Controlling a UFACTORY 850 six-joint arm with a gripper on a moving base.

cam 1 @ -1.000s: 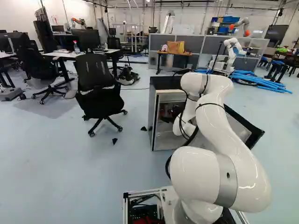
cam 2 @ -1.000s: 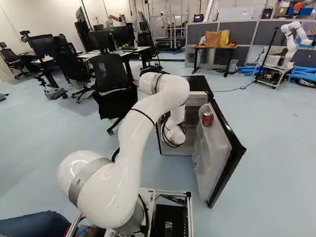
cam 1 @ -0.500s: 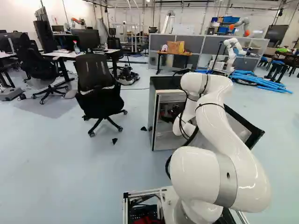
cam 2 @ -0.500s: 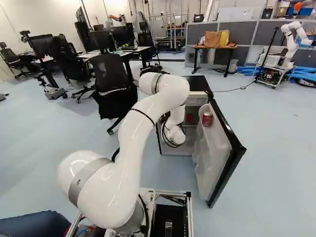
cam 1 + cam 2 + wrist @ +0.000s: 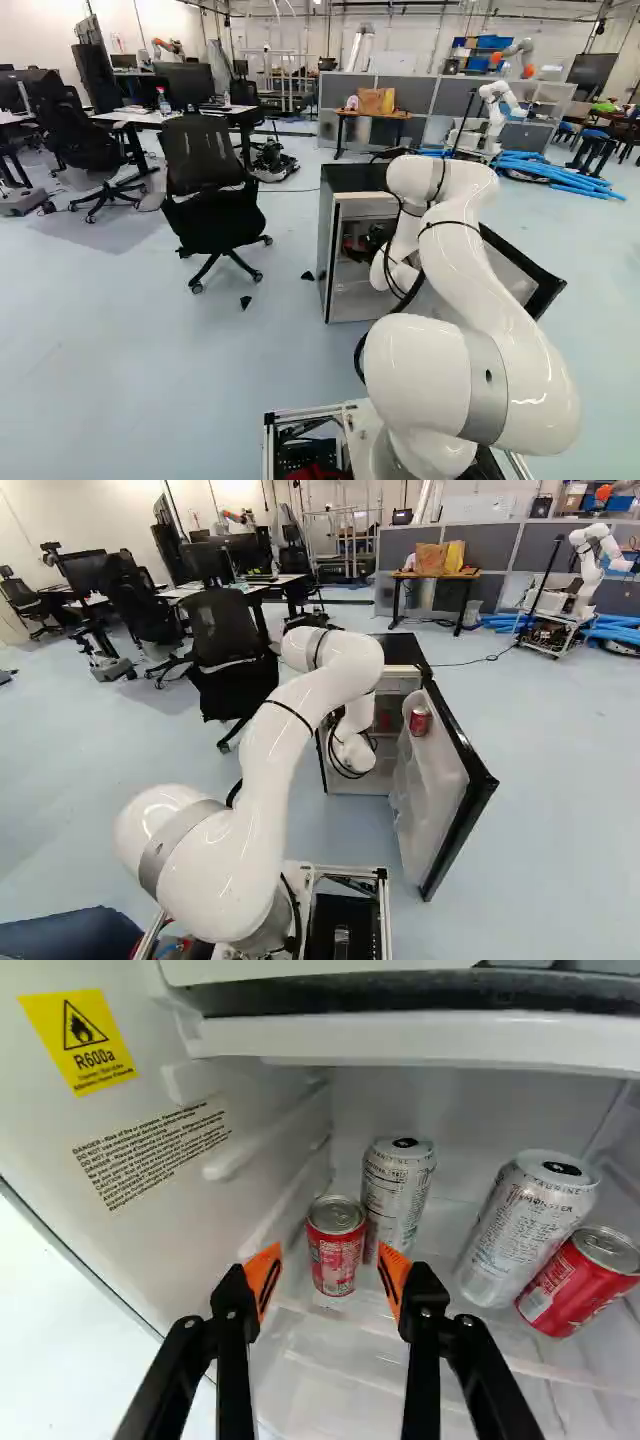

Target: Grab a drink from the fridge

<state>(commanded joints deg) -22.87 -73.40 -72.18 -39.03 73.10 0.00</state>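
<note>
Cans [image 5: 336, 1250] sit on the fridge's [image 5: 408, 650] clear shelf [image 5: 362, 1310], desks [image 5: 130, 116] far left. Yellow flame label [image 5: 78, 1040] on the left wall [image 5: 140, 1200]. My gripper [image 5: 376, 238] is about half open, holding nothing.

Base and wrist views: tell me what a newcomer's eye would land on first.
Probably the big white arm, filling the foreground of both base views and reaching into the open fridge. In the wrist view, the bright spots are a small upright red can, seen between the open fingers of the gripper, and the yellow sticker on the fridge's side wall.
</note>
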